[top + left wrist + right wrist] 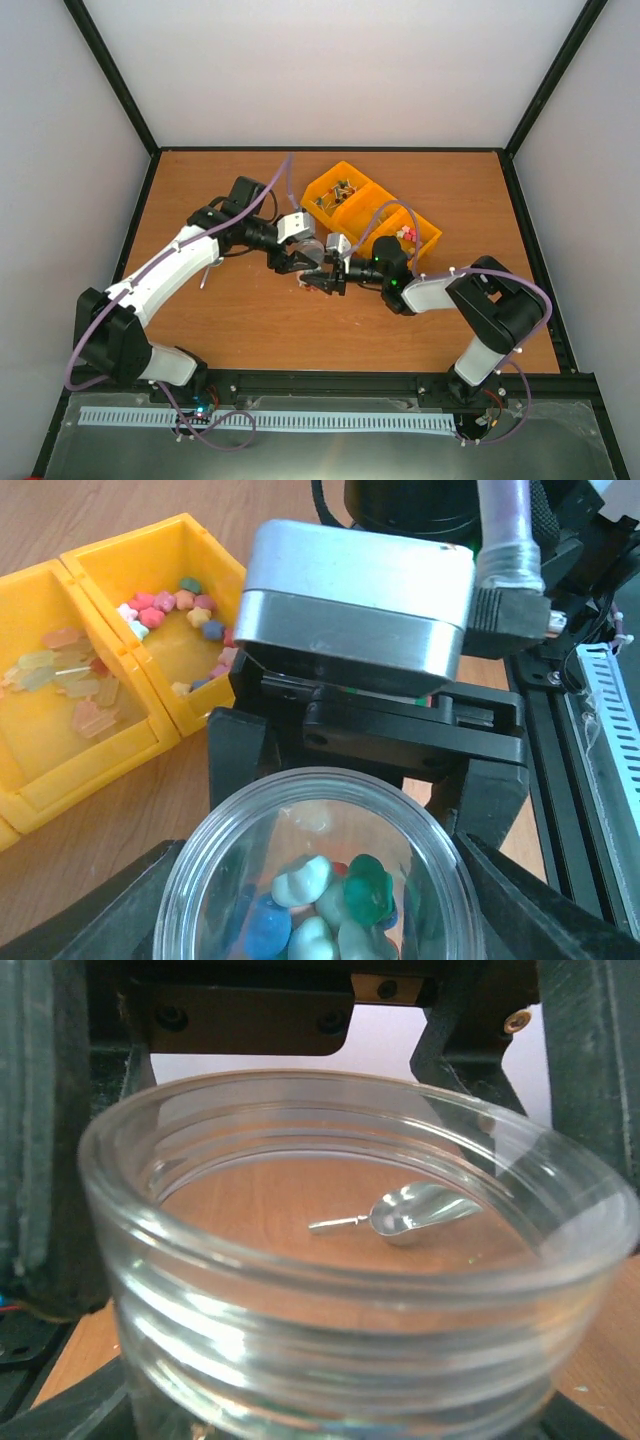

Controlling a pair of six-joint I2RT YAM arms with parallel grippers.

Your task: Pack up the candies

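Wood table (250, 320), white walls (330, 70). Left gripper (292, 263) and right gripper (330, 276), both part-open: the left clamps the jar (250, 810), the right is letting go of it. Left wrist only: candies (330, 910) in the jar between its fingers, more in the bin (60, 780) ahead. Right wrist only: scoop (415, 1212) beyond its fingers.

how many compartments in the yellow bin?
3, in a diagonal row in the yellow bin: far-left compartment with dark small items, middle compartment, near-right compartment with candies. None looks hidden.
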